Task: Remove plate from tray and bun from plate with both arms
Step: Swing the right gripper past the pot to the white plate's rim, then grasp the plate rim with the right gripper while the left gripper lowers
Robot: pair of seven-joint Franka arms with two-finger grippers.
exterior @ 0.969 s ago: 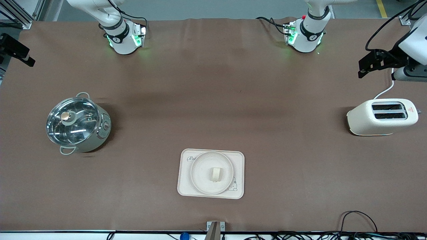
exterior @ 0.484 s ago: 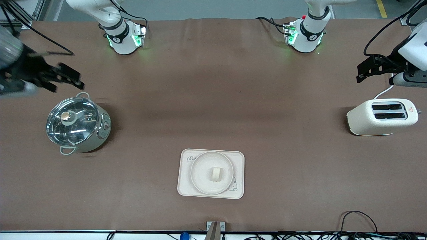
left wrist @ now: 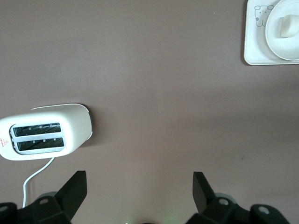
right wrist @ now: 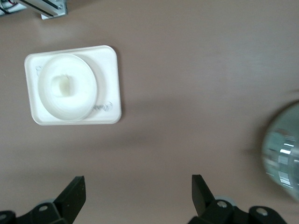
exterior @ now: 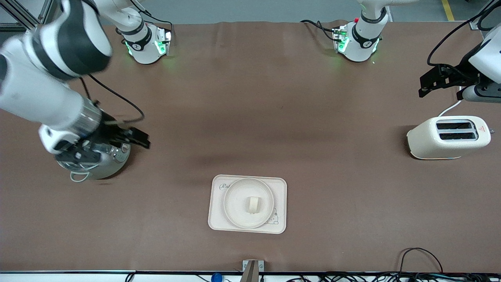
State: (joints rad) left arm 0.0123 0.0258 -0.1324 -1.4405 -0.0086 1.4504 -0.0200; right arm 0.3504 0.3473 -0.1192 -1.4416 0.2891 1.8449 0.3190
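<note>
The round cream-white plate [exterior: 235,213] lies on the rabbit tray [exterior: 218,224], near the front camera at mid-table. The small pale bun [exterior: 253,204] sits in the middle of the plate. My right gripper [exterior: 137,138] is open and empty, up in the air over the steel pot. Its wrist view shows its open gripper [right wrist: 138,181], the plate [right wrist: 88,100] and the bun [right wrist: 61,85]. My left gripper [exterior: 423,84] is open and empty, in the air at the left arm's end of the table, near the toaster. The left wrist view shows its open gripper [left wrist: 138,179], the plate [left wrist: 276,45] and the bun [left wrist: 288,24].
A steel pot [exterior: 106,164] with a glass lid stands toward the right arm's end, partly hidden by the right wrist; it also shows in the right wrist view [right wrist: 282,149]. A cream toaster [exterior: 448,137] with a white cord stands toward the left arm's end.
The right arm has swung in from the table's edge and its gripper now hangs over the pot. The left gripper has hardly moved. Plate and bun have not moved.
</note>
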